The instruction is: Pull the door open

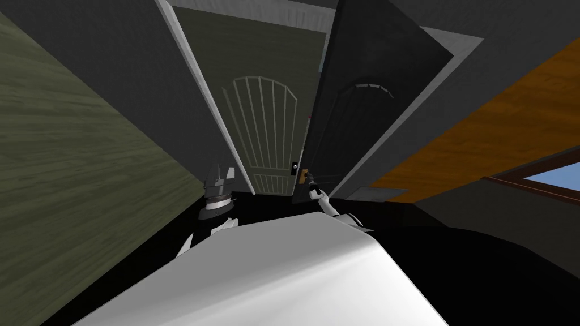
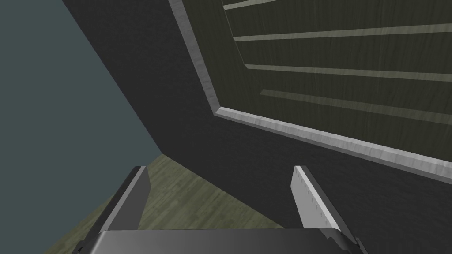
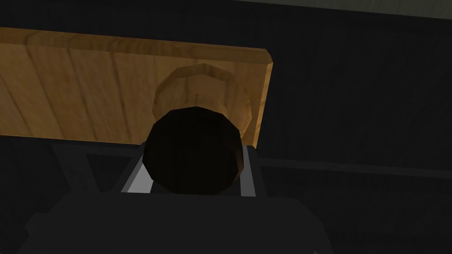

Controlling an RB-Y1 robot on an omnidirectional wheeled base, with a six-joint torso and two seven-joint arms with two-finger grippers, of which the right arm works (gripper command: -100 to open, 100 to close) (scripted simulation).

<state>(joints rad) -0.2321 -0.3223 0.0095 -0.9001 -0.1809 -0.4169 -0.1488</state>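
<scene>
Door leaves in view: two. One dark door (image 1: 368, 130) with an arched panel stands at my 1 o'clock, swung partly out of its pale grey frame (image 1: 198, 85). One olive door (image 1: 266, 136) with an arched, slatted panel stands at 12 o'clock inside that frame and carries one small dark plate (image 1: 294, 167) at its edge.

Handles on the dark door: one. It consists of one wooden plate (image 3: 88, 88), one wooden collar (image 3: 201, 88) and one dark knob (image 3: 194, 154), located at the leaf's free edge, at 12 o'clock, just above my chest.

My right fingers (image 3: 248, 169) are clenched on the dark knob, one blade pressing each side. My left fingers (image 2: 309, 198) are released and spread, grasping nothing. That arm is raised at 11 o'clock, beside the frame's left post and clear of both doors.

Room surfaces: dark grey wall on both sides of the frame; an olive wood-grain surface (image 1: 73, 170) from 9 to 10 o'clock; an orange wood-grain surface (image 1: 498, 124) at 2 o'clock. One window (image 1: 555, 181) with a brown frame shows blue at 3 o'clock. A black area (image 1: 481, 271) runs around my base from 3 to 5 o'clock.
</scene>
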